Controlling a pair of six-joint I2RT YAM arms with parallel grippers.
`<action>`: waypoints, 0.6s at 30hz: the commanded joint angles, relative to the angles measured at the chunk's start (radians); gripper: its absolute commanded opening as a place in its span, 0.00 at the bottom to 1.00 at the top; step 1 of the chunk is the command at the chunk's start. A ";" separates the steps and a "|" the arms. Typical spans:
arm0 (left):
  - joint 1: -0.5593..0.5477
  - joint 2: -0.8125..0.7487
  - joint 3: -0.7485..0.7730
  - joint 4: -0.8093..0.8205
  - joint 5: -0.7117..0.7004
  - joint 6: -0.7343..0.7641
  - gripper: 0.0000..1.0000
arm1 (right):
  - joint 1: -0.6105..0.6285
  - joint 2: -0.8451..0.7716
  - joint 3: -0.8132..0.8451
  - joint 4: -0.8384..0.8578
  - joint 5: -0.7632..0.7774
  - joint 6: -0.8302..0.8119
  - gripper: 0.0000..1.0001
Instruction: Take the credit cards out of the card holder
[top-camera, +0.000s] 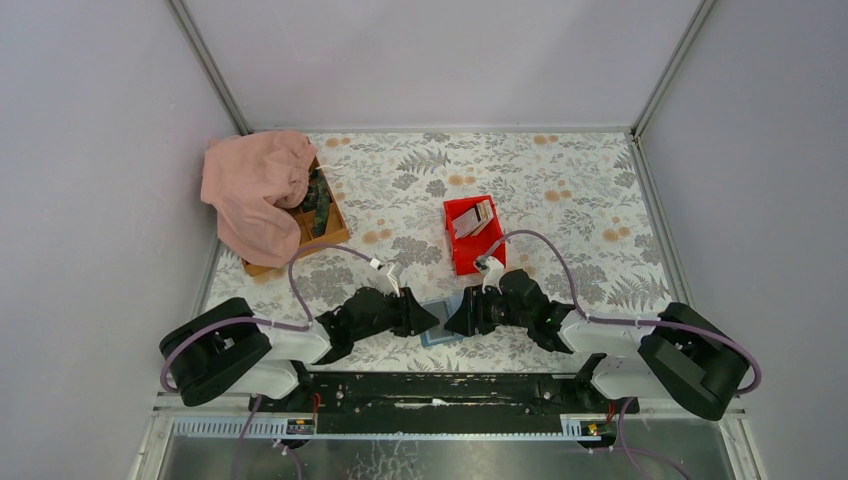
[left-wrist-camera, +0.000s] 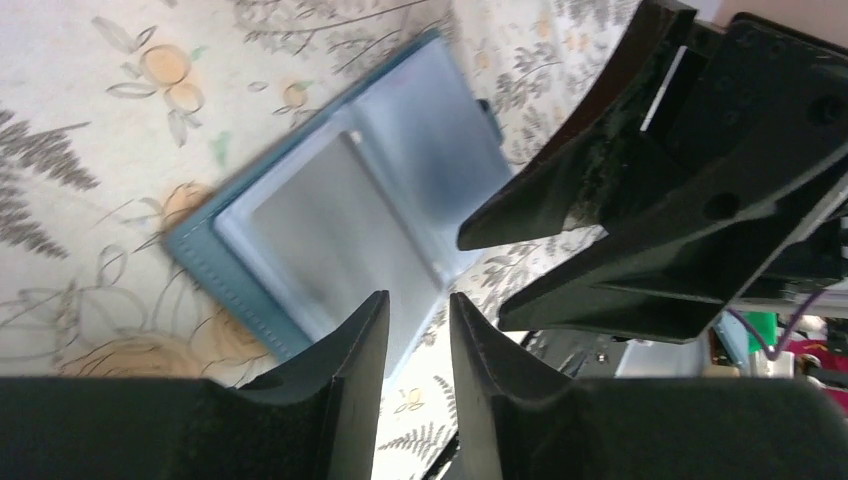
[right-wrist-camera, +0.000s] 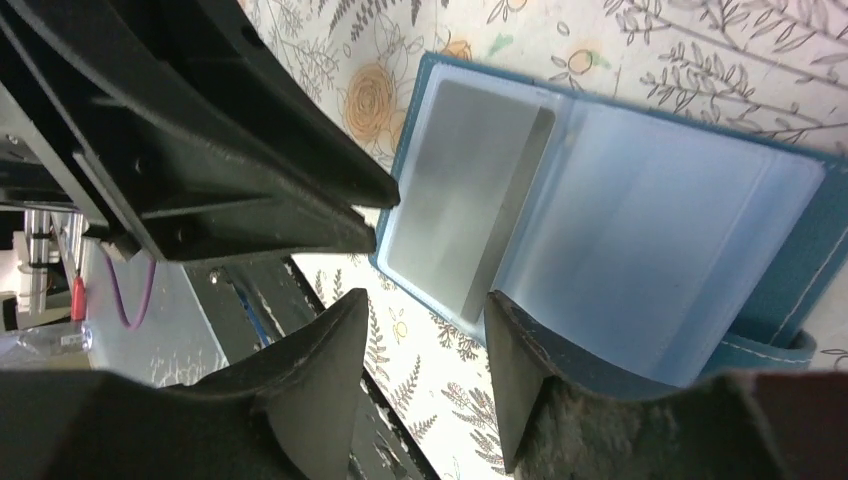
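Top view, pink cloth (top-camera: 255, 190) draped over wooden tray (top-camera: 332, 234) far left, red bin (top-camera: 465, 257) holding credit cards (top-camera: 472, 220), left wrist, left gripper (left-wrist-camera: 418, 300) narrowly parted at open card holder (left-wrist-camera: 400, 180), grip unclear, right wrist, right gripper (right-wrist-camera: 425, 298) released, silver card (right-wrist-camera: 460, 190) sleeved inside holder.

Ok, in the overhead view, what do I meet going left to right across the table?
pink cloth → left end effector → card holder → right end effector. The red bin is left out, since it overlaps the right end effector's span.
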 joint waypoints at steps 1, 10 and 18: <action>0.007 -0.027 0.005 -0.119 -0.052 0.038 0.36 | -0.006 0.024 -0.018 0.142 -0.054 0.016 0.54; 0.007 0.009 0.002 -0.141 -0.074 0.039 0.33 | -0.006 0.105 -0.039 0.218 -0.058 0.027 0.44; 0.007 0.082 -0.006 -0.092 -0.068 0.023 0.33 | -0.006 0.073 -0.040 0.127 0.040 -0.004 0.49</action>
